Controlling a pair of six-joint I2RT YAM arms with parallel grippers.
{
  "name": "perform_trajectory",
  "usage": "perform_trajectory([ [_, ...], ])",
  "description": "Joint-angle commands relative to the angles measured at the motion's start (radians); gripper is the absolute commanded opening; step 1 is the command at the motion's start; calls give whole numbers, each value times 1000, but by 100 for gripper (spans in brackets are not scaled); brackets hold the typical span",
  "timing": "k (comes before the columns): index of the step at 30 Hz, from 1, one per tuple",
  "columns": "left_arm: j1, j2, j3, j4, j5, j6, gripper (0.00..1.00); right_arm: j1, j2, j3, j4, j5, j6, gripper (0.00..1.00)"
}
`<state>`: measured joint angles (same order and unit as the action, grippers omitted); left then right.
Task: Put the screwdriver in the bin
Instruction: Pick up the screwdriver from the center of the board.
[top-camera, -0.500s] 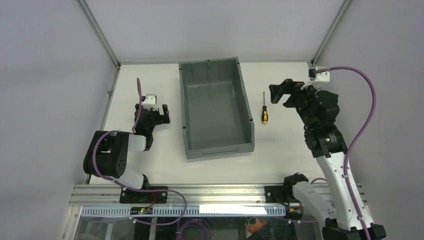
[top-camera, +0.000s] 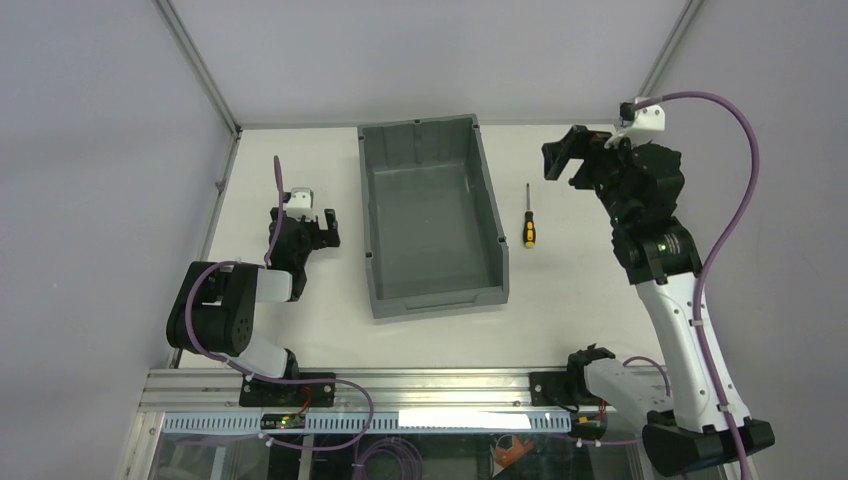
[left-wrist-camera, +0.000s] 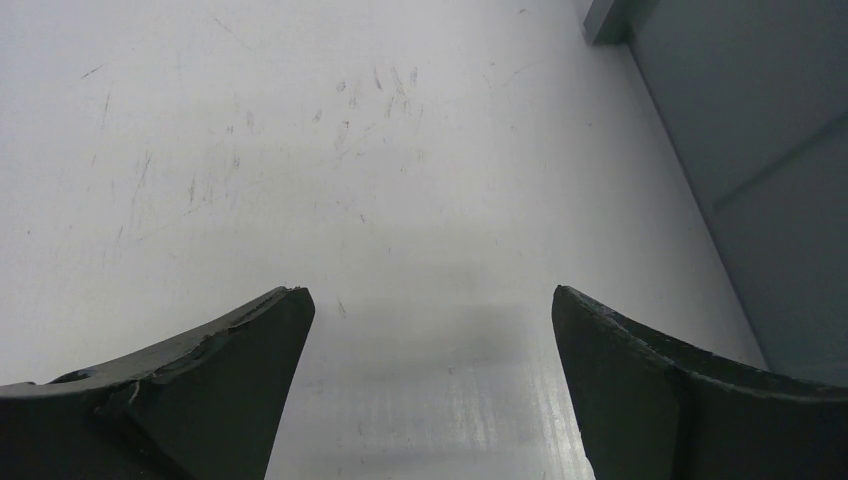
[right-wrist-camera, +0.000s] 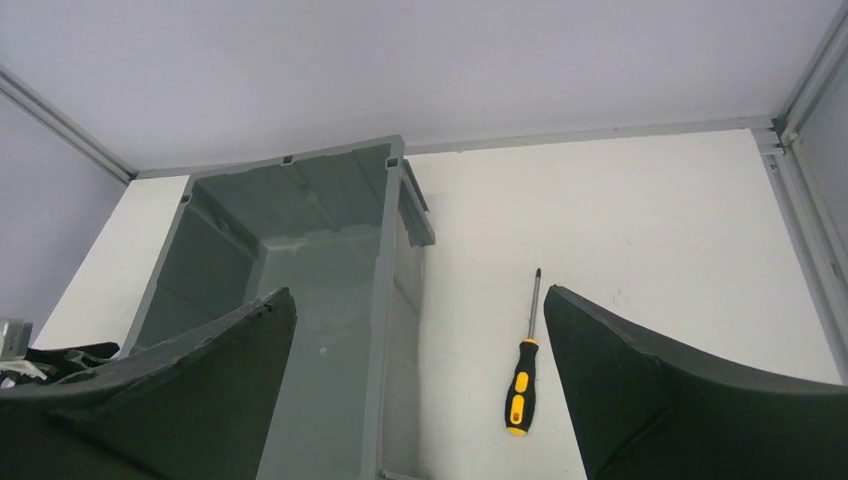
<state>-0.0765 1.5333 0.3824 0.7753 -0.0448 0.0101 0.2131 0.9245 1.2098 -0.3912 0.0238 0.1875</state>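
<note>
Where the top external view looks down on the white bench, the grey bin stands upright in the middle with its lowered lip toward the arms, and the screwdriver lies flat on the bench just beside the bin's right wall, apart from it, with its yellow and black handle toward the arms and its shaft pointing away. The right pincer hangs above the bench beyond and to the right of the screwdriver, released and grasping nothing. The left pincer sits low to the left of the bin, also released. In the left wrist view, the two dark fingers stand wide apart over bare, scuffed bench, and the bin's grey wall fills the right edge. In the right wrist view, the spread fingers frame the screwdriver, which lies on the bench to the right of the bin, with nothing between the pads.
</note>
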Motion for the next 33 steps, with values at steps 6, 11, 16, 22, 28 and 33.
perform_trajectory([
  [6, 11, -29, 1, 28, 16, -7, 99, 3, 221, 262, -236, 77, -15, 99],
  [11, 11, -29, 1, 28, 16, -7, 99, 2, 363, 407, -363, 85, -8, 99],
  [16, 10, -29, 1, 28, 16, -8, 99, -1, 503, 521, -481, 99, 7, 99],
  [22, 11, -29, 1, 27, 16, -7, 99, -11, 658, 608, -597, 98, 31, 99],
  [28, 11, -29, 1, 27, 16, -8, 99, -26, 759, 619, -645, 79, 49, 98],
  [33, 11, -29, 1, 28, 16, -8, 99, -40, 824, 586, -644, 59, 59, 97],
])
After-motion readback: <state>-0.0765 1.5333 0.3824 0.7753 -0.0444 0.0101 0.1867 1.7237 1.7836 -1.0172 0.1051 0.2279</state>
